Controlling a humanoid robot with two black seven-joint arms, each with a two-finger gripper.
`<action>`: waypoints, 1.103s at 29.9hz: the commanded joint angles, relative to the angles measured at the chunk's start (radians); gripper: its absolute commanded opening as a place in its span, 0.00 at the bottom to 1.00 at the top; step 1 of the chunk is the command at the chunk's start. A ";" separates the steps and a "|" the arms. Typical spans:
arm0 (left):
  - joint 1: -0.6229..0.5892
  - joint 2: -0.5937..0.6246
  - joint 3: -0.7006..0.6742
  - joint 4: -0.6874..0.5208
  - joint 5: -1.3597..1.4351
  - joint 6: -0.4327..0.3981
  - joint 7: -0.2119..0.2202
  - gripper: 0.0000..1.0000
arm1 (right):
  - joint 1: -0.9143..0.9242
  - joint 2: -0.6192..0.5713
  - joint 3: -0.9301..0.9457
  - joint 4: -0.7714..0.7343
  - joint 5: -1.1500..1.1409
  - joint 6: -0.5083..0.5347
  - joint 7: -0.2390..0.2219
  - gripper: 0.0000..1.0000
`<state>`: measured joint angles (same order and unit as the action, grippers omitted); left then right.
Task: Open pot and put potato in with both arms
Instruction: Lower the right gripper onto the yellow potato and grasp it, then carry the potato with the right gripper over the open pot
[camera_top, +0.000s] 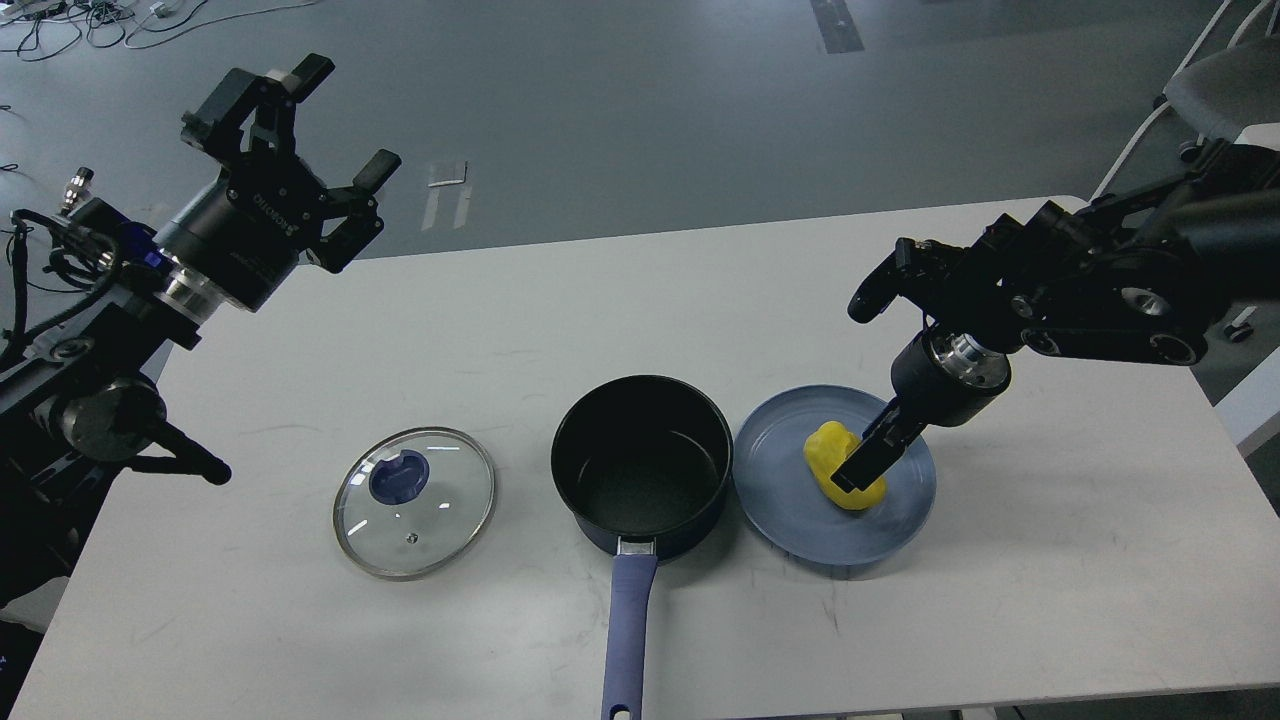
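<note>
The dark pot (642, 465) stands open at the table's front middle, its blue-purple handle (628, 640) pointing toward me. Its glass lid (414, 501) with the blue knob lies flat on the table to the pot's left. The yellow potato (838, 462) lies on a flat blue plate (800, 515) just right of the pot. My right gripper (858, 465) points down onto the potato, one black finger in front of it; the other finger is hidden. My left gripper (330, 135) is open and empty, raised above the table's far left corner.
The white table (1050, 560) ends close behind the left gripper and at the right beside my right arm. A chair (1215, 85) stands off the table at the far right. Cables lie on the grey floor at the far left.
</note>
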<state>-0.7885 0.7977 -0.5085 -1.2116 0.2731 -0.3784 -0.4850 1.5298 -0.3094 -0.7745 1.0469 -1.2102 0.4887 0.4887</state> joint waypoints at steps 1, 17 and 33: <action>0.000 0.000 -0.004 0.000 0.000 -0.010 0.000 0.98 | -0.011 0.012 0.000 -0.021 0.003 0.000 0.000 1.00; 0.000 0.003 -0.010 -0.002 0.000 -0.013 -0.001 0.98 | -0.059 0.090 0.000 -0.091 0.009 0.000 0.000 0.98; 0.000 0.001 -0.022 -0.002 0.000 -0.013 -0.001 0.98 | -0.063 0.087 -0.014 -0.091 0.011 0.000 0.000 0.30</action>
<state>-0.7885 0.7993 -0.5291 -1.2135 0.2730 -0.3912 -0.4863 1.4649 -0.2183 -0.7837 0.9557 -1.1993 0.4886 0.4890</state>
